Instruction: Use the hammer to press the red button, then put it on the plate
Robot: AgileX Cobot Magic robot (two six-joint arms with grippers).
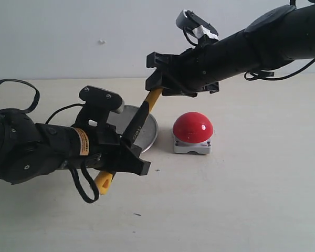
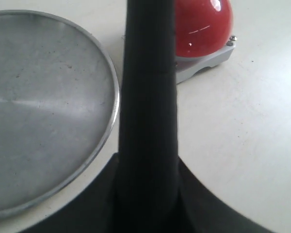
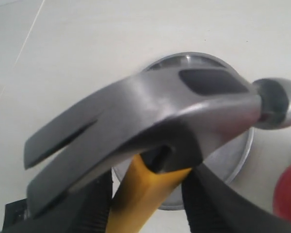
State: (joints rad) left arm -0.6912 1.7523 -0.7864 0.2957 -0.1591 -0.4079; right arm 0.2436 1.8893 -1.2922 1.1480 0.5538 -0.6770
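Note:
The hammer (image 1: 139, 119) hangs tilted above the table, held by my left arm. My left gripper (image 1: 127, 151) is shut on the lower black grip (image 2: 148, 97), and the yellow loop (image 1: 104, 181) sticks out below it. My right gripper (image 1: 157, 86) is opening around the yellow neck (image 3: 145, 189) just under the dark metal head (image 3: 150, 111), with a finger (image 3: 211, 204) on each side. The steel plate (image 1: 148, 131) lies beneath and behind the hammer. Just right of the plate stands the red button (image 1: 193, 127) on its grey base, untouched.
In the left wrist view the plate (image 2: 43, 111) lies beside the handle and the button (image 2: 203, 24) beyond it. The right wrist view shows the plate rim (image 3: 235, 150) under the head and the button's edge (image 3: 290, 194). Bare tabletop lies in front and to the right.

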